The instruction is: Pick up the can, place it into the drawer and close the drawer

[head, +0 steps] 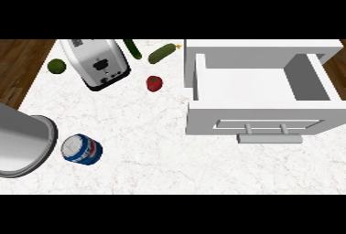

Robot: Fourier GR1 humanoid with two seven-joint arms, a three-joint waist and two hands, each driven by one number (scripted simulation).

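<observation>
The can [82,149] is blue with a white top and red marks. It sits on the white marble counter [148,137] at the lower left. A white drawer [247,83] stands pulled open at the right, with nothing showing inside. Its front panel carries a grey bar handle [269,134] that faces me. A big grey cylinder [21,142] with a pale rim comes in from the left edge, right beside the can; it is an object standing on the counter. Neither black hand shows anywhere in the head view.
A silver toaster [98,64] lies at the back left, with a green lime [56,66] beside it. Two green cucumbers [161,53] lie at the back. A small red fruit [154,83] sits left of the drawer. The counter's left edge borders wooden floor [17,64].
</observation>
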